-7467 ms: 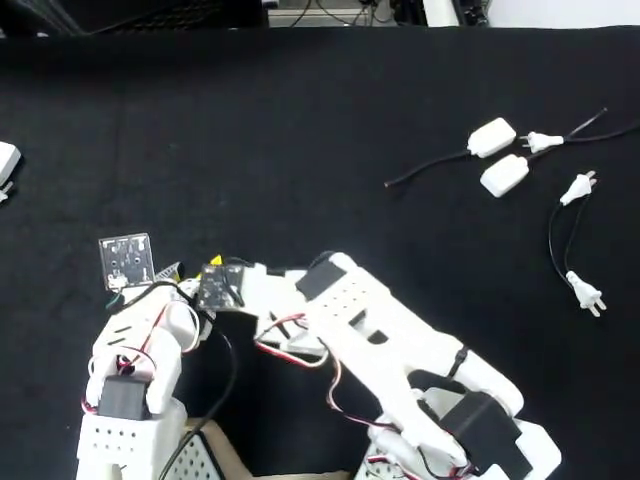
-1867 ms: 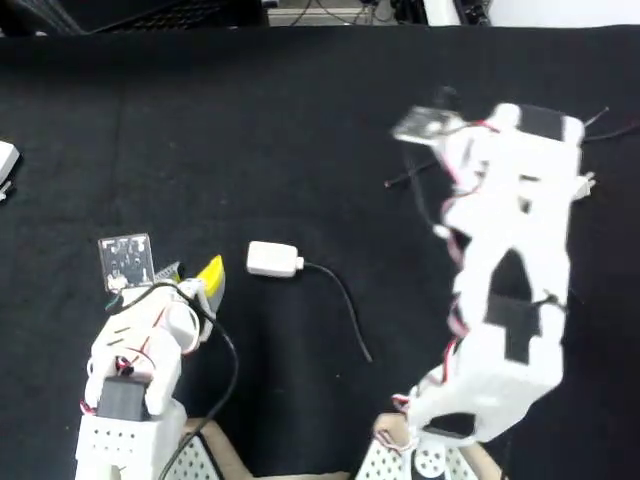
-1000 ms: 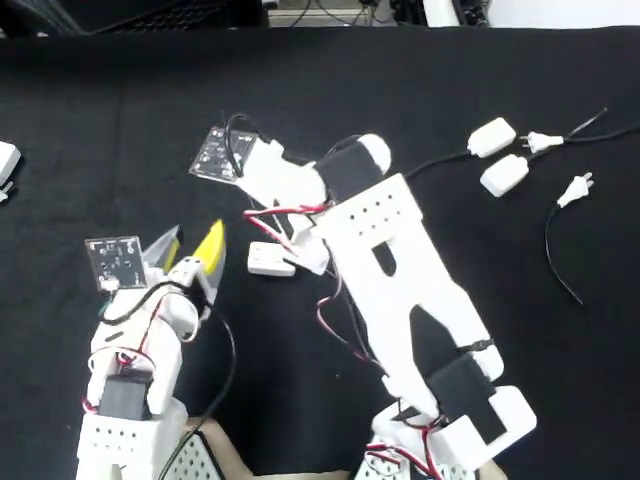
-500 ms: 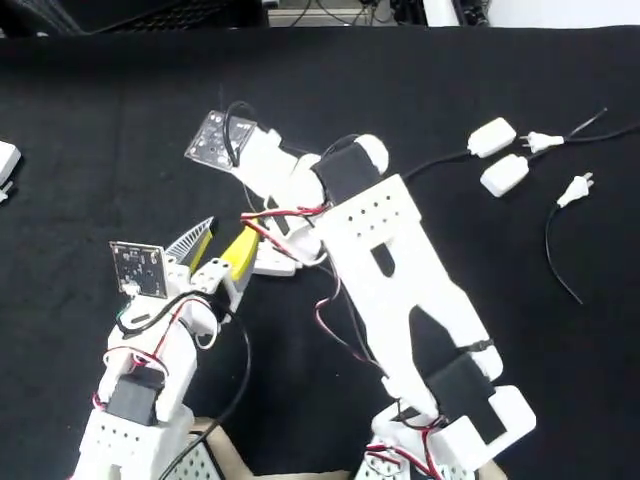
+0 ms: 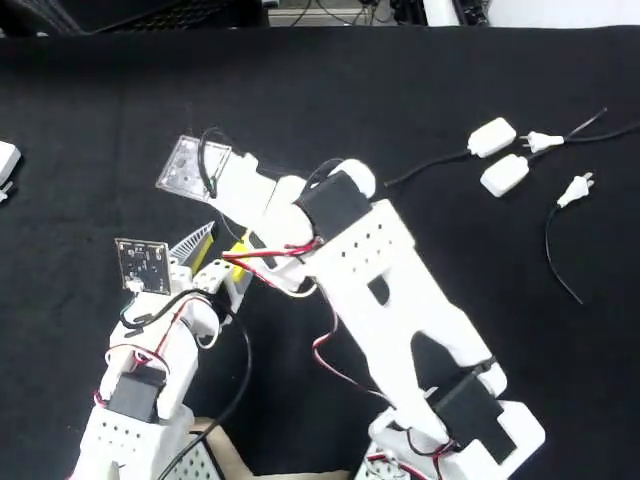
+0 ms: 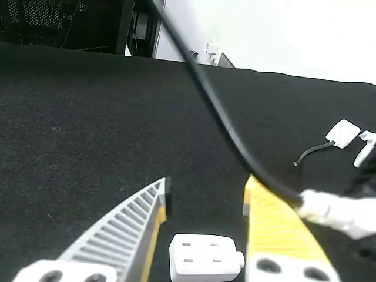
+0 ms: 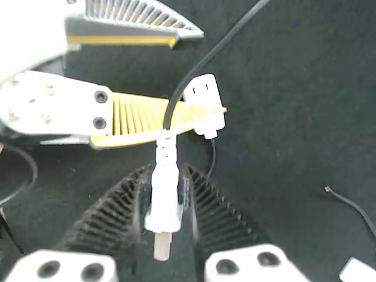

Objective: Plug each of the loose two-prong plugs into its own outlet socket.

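The left gripper (image 6: 205,200) stands partly open at about 8 o'clock over the black table (image 5: 400,80). Its grey and yellow fingers sit higher than a white outlet socket (image 6: 205,257), which lies flat below the yellow tip, apparently touched by neither. Just at its 3 o'clock, the right gripper (image 7: 165,176) is clamped on a white two-prong plug (image 7: 164,200). It holds the plug by the sides of its body, above the yellow finger and near the socket. The black cord (image 6: 214,103) runs off past the socket.

The plug looks light, hard and smooth, so a firm pinch on the body flats suits it. The prongs are thin and would likely bend if pushed in crooked, and the supple cord may tug the plug askew. The socket looks light too and will probably slide unless braced by its long sides.

Out at 2 o'clock lie a spare socket (image 5: 492,137) and a second spare socket (image 5: 504,175), with a loose plug (image 5: 543,142) beside them and a farther plug (image 5: 577,188) toward 3 o'clock.
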`<state>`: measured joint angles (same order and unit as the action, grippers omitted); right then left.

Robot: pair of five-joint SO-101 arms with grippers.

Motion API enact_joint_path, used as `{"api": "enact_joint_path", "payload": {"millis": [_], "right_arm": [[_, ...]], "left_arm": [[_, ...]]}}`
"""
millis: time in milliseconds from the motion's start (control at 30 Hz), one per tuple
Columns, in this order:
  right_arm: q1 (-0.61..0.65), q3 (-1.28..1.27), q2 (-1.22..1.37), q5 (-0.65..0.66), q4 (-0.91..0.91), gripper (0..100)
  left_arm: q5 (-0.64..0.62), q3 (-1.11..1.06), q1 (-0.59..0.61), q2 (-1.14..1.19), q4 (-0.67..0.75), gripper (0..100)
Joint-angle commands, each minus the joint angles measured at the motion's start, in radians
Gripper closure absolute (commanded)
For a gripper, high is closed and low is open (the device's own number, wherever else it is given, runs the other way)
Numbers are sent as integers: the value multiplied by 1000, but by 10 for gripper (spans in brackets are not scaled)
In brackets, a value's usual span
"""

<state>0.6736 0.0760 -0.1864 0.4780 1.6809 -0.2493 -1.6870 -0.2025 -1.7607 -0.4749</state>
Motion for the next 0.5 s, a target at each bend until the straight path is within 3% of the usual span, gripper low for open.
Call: {"api": "enact_joint_path", "payload": {"millis": [0,467], "right_arm": [[12,-47,-27,-8,-43,986],[12,-269,-24,-2,-265,986]], "left_arm": [[-5,-16,5,3,18,776],[-5,-16,4,3,8,776]]}}
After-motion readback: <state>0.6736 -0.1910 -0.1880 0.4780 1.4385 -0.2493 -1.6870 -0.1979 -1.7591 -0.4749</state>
